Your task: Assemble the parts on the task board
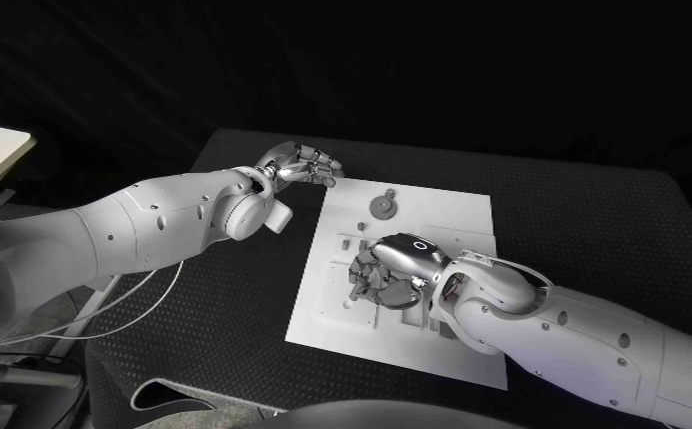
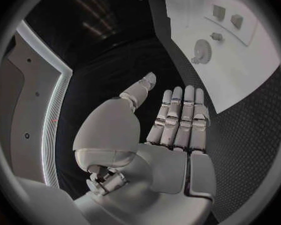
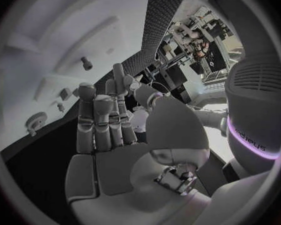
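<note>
Black table point(image 1: 606, 209) under a dark backdrop, white board point(image 1: 447, 214) in the middle. Left hand point(image 1: 300, 166) sits off the board's far left corner, above the table; its wrist view shows the fingers point(image 2: 181, 117) straight and side by side, thumb apart, nothing held. Right hand point(image 1: 389, 269) hovers low over the board's near middle, fingers pointing left and down; wrist view shows its fingers point(image 3: 103, 120) curled, close together, palm empty, a small peg-like part held between thumb and fingertips. Round gear-like part point(image 1: 384, 206) lies on the far part of the board, well apart from both hands. Smaller parts point(image 2: 228, 16) stand on the board near it. Whether the right fingertips touch the board, cannot tell.
</note>
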{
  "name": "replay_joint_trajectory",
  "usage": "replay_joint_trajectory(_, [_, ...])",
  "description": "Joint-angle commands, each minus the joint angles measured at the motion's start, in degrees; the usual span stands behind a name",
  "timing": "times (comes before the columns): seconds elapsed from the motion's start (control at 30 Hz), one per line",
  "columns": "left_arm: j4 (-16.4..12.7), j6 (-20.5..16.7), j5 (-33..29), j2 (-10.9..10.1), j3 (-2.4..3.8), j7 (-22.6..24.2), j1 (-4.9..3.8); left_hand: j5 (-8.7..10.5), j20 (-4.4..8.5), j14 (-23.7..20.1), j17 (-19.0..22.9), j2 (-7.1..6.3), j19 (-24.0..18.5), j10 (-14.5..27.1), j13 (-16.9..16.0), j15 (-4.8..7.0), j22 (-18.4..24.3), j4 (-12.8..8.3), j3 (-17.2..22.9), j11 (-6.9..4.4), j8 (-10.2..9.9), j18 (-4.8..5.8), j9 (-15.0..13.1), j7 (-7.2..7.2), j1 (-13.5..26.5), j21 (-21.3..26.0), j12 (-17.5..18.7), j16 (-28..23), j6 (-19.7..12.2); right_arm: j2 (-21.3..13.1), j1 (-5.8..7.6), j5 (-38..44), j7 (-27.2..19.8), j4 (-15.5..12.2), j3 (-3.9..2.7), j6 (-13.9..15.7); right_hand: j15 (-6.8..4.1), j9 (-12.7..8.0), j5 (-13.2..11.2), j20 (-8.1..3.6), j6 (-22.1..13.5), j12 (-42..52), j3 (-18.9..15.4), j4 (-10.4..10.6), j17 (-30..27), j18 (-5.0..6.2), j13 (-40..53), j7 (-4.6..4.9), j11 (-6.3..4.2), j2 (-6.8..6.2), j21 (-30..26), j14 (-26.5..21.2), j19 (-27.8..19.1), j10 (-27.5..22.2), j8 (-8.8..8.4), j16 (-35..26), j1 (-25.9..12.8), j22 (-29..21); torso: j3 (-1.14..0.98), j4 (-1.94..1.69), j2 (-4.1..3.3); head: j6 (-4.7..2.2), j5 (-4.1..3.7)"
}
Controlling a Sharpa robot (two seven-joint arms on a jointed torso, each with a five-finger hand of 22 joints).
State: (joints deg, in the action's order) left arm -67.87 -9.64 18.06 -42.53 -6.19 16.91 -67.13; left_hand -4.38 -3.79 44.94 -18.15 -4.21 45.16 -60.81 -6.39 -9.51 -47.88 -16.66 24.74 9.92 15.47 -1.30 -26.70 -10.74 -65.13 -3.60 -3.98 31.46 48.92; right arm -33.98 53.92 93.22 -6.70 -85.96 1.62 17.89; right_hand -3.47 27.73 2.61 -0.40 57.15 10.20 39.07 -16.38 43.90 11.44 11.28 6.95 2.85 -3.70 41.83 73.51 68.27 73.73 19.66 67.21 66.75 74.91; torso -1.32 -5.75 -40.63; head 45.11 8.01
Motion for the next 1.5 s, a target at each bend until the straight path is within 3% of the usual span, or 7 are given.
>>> replay_joint_trajectory(0.03, [0.01,0.8,-0.31,0.32,0.03,0.6,-0.04,0.23,-0.14,0.12,-0.11,0.24,0.15,0.22,0.08,-0.13,0.09,0.02,-0.22,-0.02,0.26,-0.67,0.06,-0.08,0.44,-0.26,0.06,-0.38,-0.39,1.2,-0.03,1.72,0.28,0.78,0.16,-0.25,-0.38,0.07,0.18,-0.25,0.22,0.21,0.4,-0.07,-0.07,3.56,-0.05,0.11,-0.27,0.64,0.39,0.08,0.02,0.57,0.18,0.28,-0.08,1.32,-0.03,0.05,-0.01,0.12,0.26])
replay_joint_trajectory(0.3, [0.12,0.83,-0.31,0.57,0.03,0.57,-0.03,0.23,-0.14,0.13,-0.14,0.27,0.16,0.22,0.09,-0.13,0.11,0.04,-0.22,-0.02,0.26,-0.67,0.07,-0.08,0.44,-0.27,0.05,-0.4,-0.39,3.11,-0.56,4.91,1.79,2.1,0.73,1.11,-0.39,0.07,0.18,-0.26,0.2,0.18,0.43,-0.13,-0.07,3.56,-0.02,0.12,-0.28,0.65,0.42,0.06,-0.01,0.56,0.17,0.3,-0.08,1.32,-0.04,-0.07,0.01,0.37,0.39])
replay_joint_trajectory(0.5, [0.13,0.78,-0.31,0.51,0.03,0.57,-0.03,0.23,-0.15,0.12,-0.15,0.29,0.15,0.22,0.09,-0.14,0.13,0.04,-0.21,-0.02,0.26,-0.67,0.08,-0.08,0.43,-0.27,0.05,-0.42,-0.4,3.4,-0.56,5.19,1.98,2.63,0.76,0.66,-0.4,0.08,0.18,-0.27,0.2,0.16,0.45,-0.16,-0.08,3.56,0.0,0.11,-0.28,0.63,0.44,0.04,-0.03,0.55,0.17,0.31,-0.07,1.32,0.11,-0.11,0.03,0.53,0.45])
replay_joint_trajectory(0.7, [0.13,0.74,-0.31,0.5,0.04,0.57,-0.04,0.23,-0.15,0.12,-0.18,0.3,0.15,0.23,0.1,-0.14,0.16,0.03,-0.21,-0.02,0.26,-0.67,0.08,-0.08,0.42,-0.26,0.05,-0.45,-0.4,4.1,-0.56,5.93,2.35,3.29,1.39,0.64,-0.4,0.09,0.18,-0.27,0.19,0.14,0.47,-0.18,-0.09,3.56,0.03,0.11,-0.29,0.63,0.47,0.02,-0.05,0.55,0.17,0.33,-0.07,1.32,0.0,0.06,0.01,0.57,0.75])
replay_joint_trajectory(0.97, [0.14,0.74,-0.31,0.6,0.04,0.59,-0.04,0.23,-0.15,0.12,-0.22,0.29,0.14,0.23,0.11,-0.14,0.18,0.02,-0.21,-0.02,0.26,-0.67,0.09,-0.08,0.41,-0.27,0.04,-0.48,-0.41,4.18,-0.56,6.23,2.64,3.54,1.46,0.38,-0.4,0.1,0.18,-0.28,0.19,0.12,0.5,-0.19,-0.09,3.56,0.06,0.11,-0.29,0.63,0.5,0.01,-0.08,0.55,0.17,0.35,-0.06,1.32,0.0,0.01,-0.01,0.7,0.72])
replay_joint_trajectory(1.33, [0.11,0.84,-0.31,0.64,0.04,0.61,-0.04,0.23,-0.15,0.12,-0.27,0.32,0.14,0.25,0.13,-0.14,0.23,0.03,-0.2,-0.01,0.26,-0.67,0.11,-0.09,0.38,-0.27,0.04,-0.52,-0.43,4.72,-0.56,7.28,3.46,3.93,2.1,0.11,-0.4,0.12,0.18,-0.29,0.18,0.09,0.53,-0.22,-0.1,3.56,0.11,0.1,-0.29,0.61,0.55,-0.01,-0.13,0.55,0.16,0.39,-0.04,1.31,-0.02,-0.02,0.01,0.54,0.47])
replay_joint_trajectory(1.5, [0.14,0.89,-0.31,0.58,0.04,0.63,-0.04,0.23,-0.16,0.12,-0.3,0.33,0.14,0.25,0.14,-0.15,0.24,0.03,-0.2,-0.01,0.26,-0.67,0.11,-0.09,0.38,-0.28,0.04,-0.54,-0.43,4.7,-0.56,7.76,3.74,4.42,2.13,-0.47,-0.4,0.13,0.18,-0.29,0.18,0.08,0.53,-0.22,-0.1,3.56,0.13,0.1,-0.29,0.6,0.57,-0.02,-0.15,0.55,0.16,0.4,-0.05,1.31,0.01,0.02,0.02,0.9,0.63])
